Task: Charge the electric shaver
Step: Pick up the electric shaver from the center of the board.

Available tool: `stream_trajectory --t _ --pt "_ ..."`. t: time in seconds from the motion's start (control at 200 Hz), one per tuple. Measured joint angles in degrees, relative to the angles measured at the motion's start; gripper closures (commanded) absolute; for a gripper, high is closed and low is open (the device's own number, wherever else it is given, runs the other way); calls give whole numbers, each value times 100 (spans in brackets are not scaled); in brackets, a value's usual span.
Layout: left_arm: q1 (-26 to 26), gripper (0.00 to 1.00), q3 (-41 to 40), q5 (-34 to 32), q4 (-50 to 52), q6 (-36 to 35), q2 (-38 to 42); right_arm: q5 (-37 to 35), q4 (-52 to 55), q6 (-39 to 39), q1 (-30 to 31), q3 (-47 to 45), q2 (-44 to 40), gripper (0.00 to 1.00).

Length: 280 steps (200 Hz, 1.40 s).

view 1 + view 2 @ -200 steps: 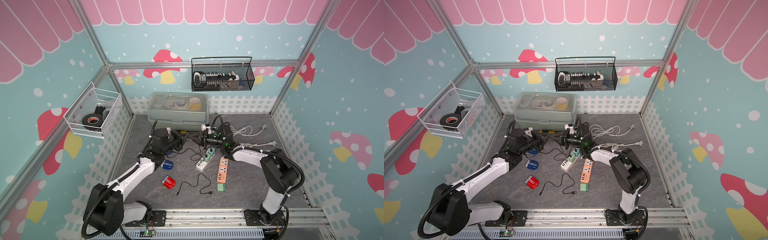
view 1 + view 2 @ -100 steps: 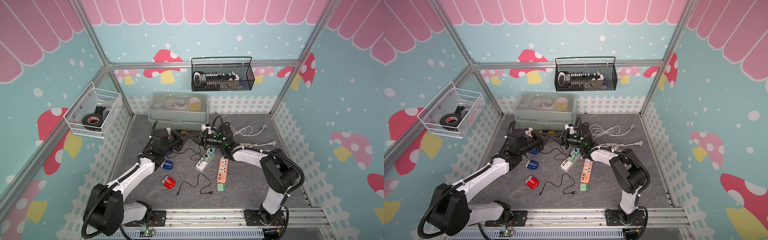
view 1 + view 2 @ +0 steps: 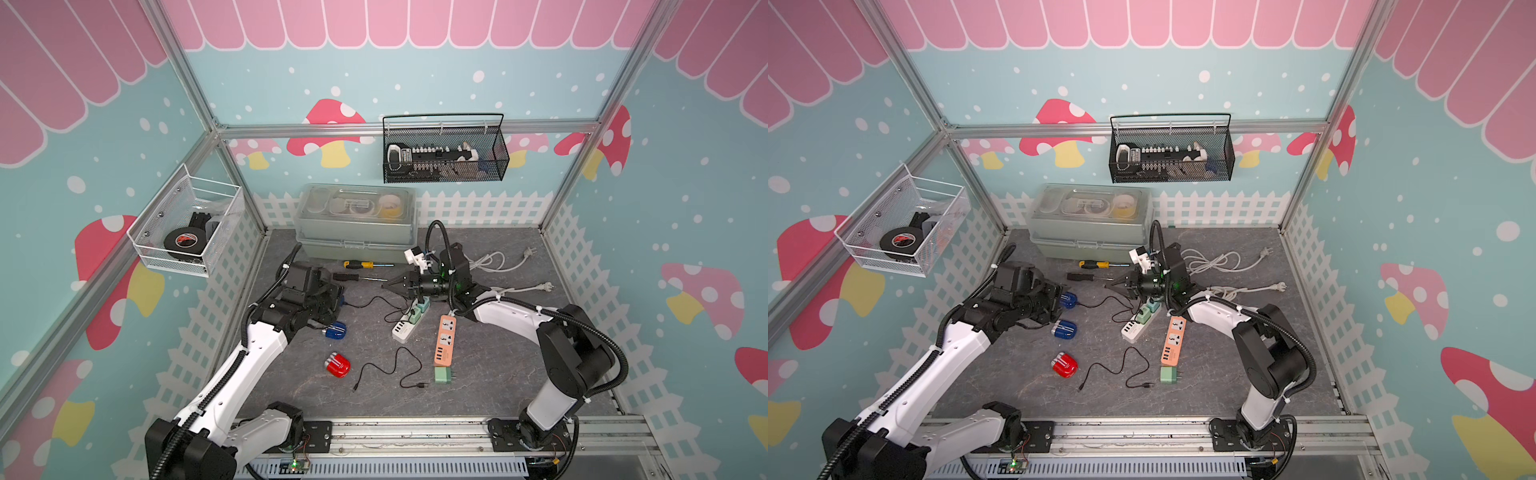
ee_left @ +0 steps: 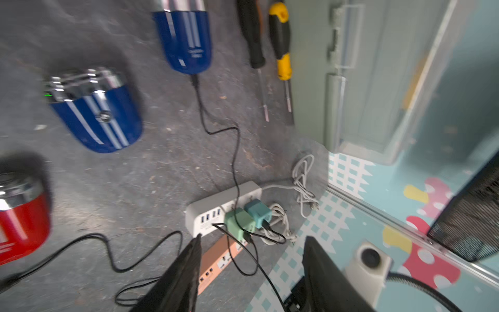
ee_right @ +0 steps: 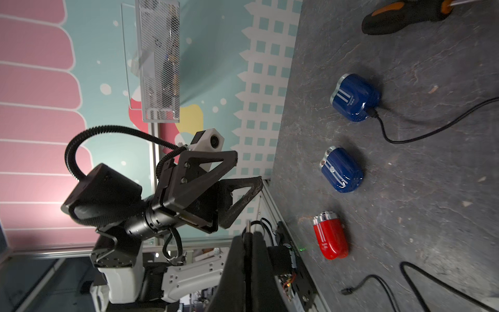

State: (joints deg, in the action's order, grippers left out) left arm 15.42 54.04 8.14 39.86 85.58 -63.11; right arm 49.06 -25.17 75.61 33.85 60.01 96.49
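a black cable (image 5: 405, 140) enters the end blue shaver (image 5: 355, 98), with middle blue shaver (image 5: 341, 170) and red shaver (image 5: 330, 237) alongside.

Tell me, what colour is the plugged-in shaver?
Dark blue small rounded shaver, clearest in left wrist view.

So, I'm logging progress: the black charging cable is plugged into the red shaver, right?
Not the red shaver: the black charging cable is plugged into the blue shaver nearest the screwdriver, as the right wrist view shows.

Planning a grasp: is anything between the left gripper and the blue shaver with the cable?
Nothing visible does: the open left gripper hovers near the corded blue shaver; the other blue shaver lies aside.
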Motion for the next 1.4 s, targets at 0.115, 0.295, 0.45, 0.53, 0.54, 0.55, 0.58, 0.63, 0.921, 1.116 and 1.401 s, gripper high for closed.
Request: stream_trajectory --t 0.115,0.295,0.45,0.53,0.54,0.55,0.58,0.63,0.921,1.116,1.401 --pt "-262 28 -496 -7 387 243 4 39 730 -800 2 0 -140 100" --pt "-562 24 -780 -20 557 446 -358 46 1397 -1499 17 7 -295 100" --pt "-592 22 -479 7 527 389 -1375 44 1617 -1714 35 15 -341 100" --pt "-592 22 -210 22 531 337 -1862 46 1722 -1777 37 28 -341 100" --pt "-590 22 -186 22 535 332 -1895 44 1729 -1779 37 28 -341 100" --pt "-590 21 -144 20 540 317 -1952 44 1731 -1784 37 31 -341 100" --pt "-586 21 -13 11 573 273 -2114 44 1764 -1803 37 37 -341 100" --pt "-575 21 199 -31 625 197 -2334 48 1799 -1823 37 52 -341 100" --pt "-459 20 748 -302 933 -203 -3101 42 1838 -1836 37 79 -341 100" --pt "-372 20 726 -400 960 -210 -3309 39 1832 -1810 37 92 -343 100" --pt "-372 25 358 -660 444 -140 -3377 33 1790 -1718 37 92 -343 100"
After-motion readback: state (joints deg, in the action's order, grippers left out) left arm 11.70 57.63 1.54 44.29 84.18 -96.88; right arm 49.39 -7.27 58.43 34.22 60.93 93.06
